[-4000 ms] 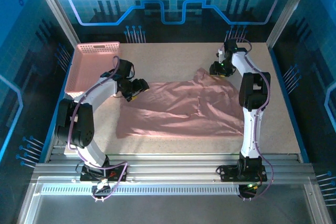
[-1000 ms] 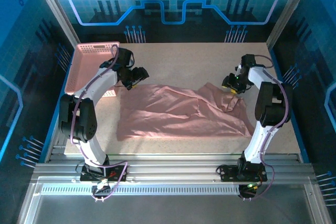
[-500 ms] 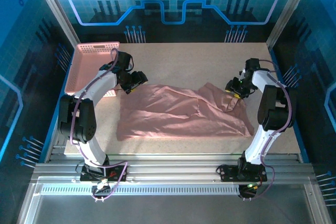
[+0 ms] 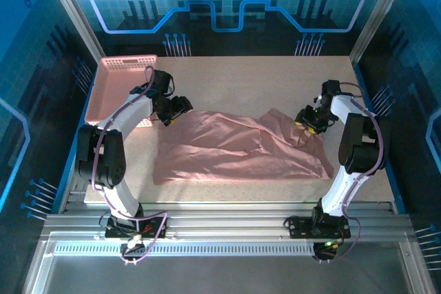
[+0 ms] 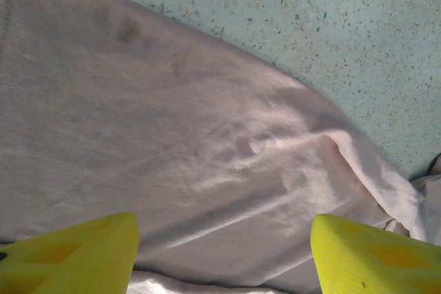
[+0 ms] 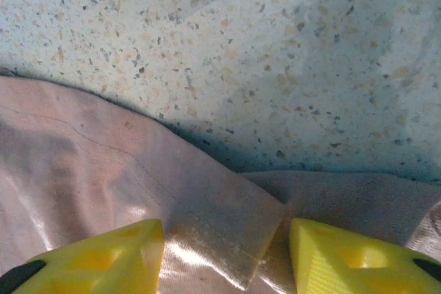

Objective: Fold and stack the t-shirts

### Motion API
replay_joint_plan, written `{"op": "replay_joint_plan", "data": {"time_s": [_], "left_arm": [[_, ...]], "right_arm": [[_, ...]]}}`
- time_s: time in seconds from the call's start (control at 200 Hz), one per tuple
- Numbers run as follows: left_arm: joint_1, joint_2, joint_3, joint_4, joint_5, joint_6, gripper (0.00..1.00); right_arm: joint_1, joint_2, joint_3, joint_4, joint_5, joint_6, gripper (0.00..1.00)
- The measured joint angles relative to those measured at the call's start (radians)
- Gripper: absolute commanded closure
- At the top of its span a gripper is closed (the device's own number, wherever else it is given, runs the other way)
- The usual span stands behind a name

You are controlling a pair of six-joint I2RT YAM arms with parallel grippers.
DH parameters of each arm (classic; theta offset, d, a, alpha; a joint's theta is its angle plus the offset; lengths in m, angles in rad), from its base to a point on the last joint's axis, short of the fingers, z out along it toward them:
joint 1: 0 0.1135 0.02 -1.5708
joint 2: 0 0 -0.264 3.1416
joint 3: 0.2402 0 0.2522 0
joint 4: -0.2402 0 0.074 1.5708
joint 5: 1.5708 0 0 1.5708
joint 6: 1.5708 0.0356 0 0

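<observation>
Shirt (image 4: 238, 146) lies rumpled mid table (image 4: 241, 77), right side flopped inward. Looks like the flattening step. Left gripper (image 4: 174, 109) and right gripper (image 4: 304, 123) hover fingers-apart at its far corners; next up, pinch fabric.

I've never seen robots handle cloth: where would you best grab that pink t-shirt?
Probably the doubled-over flap at the far right corner of the t-shirt, coming down from above with the right gripper. Its free edge casts a shadow on the bare table, so it seems slightly lifted for a finger to slip under; the flat middle offers no edge.
</observation>
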Motion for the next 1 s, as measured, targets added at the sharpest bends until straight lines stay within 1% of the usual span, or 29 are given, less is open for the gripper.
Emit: {"op": "replay_joint_plan", "data": {"time_s": [0.165,0.335,0.455,0.575,0.715,0.79,0.935,1.0], "left_arm": [[0.001,0.000,-0.003,0.000,0.001,0.000,0.32],[0.001,0.000,-0.003,0.001,0.007,0.000,0.32],[0.001,0.000,-0.003,0.001,0.007,0.000,0.32],[0.002,0.000,-0.003,0.001,0.007,0.000,0.32],[0.003,0.001,-0.003,0.003,0.007,0.001,0.32],[0.003,0.005,-0.003,0.005,0.007,0.003,0.32],[0.008,0.021,-0.003,0.007,0.007,0.003,0.32],[0.014,0.029,-0.001,0.008,0.007,0.003,0.32]], "right_arm": [[0.000,-0.008,-0.011,0.002,0.000,0.008,0.47],[0.000,0.008,0.007,0.009,-0.005,0.027,0.52],[0.000,0.050,0.043,0.019,-0.011,0.042,0.60],[0.000,0.075,0.067,0.023,-0.011,0.045,0.71],[0.000,0.076,0.090,0.022,-0.011,0.047,0.92],[0.000,0.076,0.097,0.024,-0.011,0.053,1.00],[0.000,0.068,0.095,0.034,-0.011,0.045,1.00],[0.001,0.035,0.079,0.047,-0.010,0.040,1.00]]}}
